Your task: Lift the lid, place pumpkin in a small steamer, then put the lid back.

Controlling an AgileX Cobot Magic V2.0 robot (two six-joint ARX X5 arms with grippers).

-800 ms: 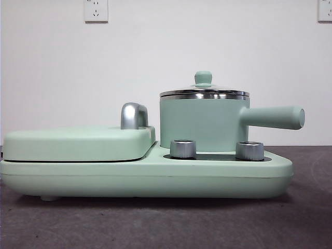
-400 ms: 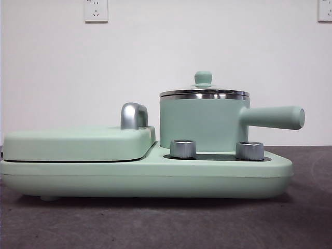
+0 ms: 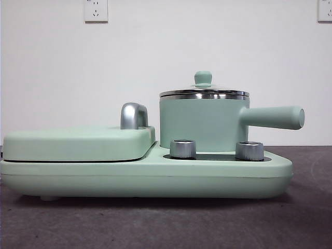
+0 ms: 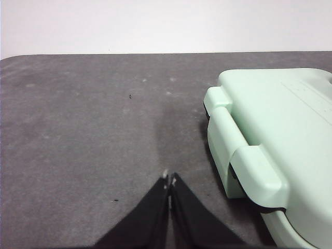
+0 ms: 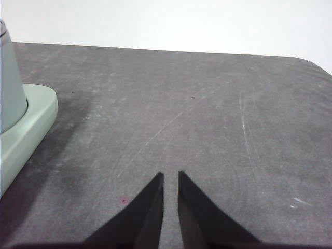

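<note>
Grey table (image 5: 207, 104): lidded small steamer (image 3: 202, 124) well apart from both end effectors.

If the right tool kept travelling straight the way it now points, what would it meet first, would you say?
Probably nothing: ahead of the right tool lies only bare dark grey table as far as the far edge. The mint-green appliance base sits off to one side, apparently outside that line, though depth is hard to judge.

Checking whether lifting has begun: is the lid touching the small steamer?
Touching. The front view shows the lid seated on the small steamer, its steel rim meeting the pot's with no gap.
</note>
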